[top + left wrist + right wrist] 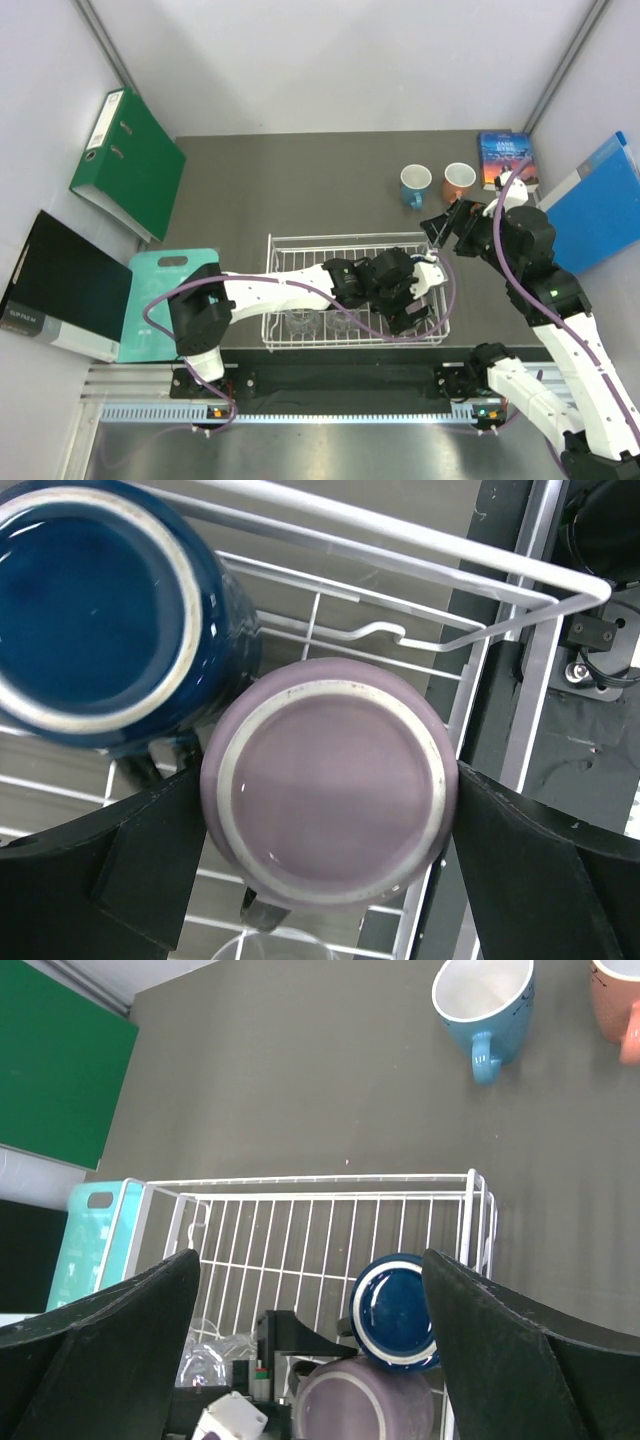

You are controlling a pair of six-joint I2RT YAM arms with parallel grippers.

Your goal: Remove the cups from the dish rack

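Surface: dark grey matte tabletop [300, 180] – white walls [350, 60] around | white wire dish rack [340, 237] near front edge, upturned mauve-pink ceramic mug [330, 780] inside | left gripper [330, 805] – jaws wide, flanking it | right gripper [310, 1260] wide, empty

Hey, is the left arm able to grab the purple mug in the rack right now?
Probably yes: the open left gripper straddles the upturned mauve mug, though the navy mug crowds one finger.

The mauve mug [330, 780] sat upside down in a corner of the white wire dish rack [300, 240], just beside the inverted navy mug [95, 605]. Two clear tumblers [300, 322] occupied the rack's near side. The light blue mug [416, 185] and the orange mug [459, 181] stood upright on the surface [300, 190] beyond.
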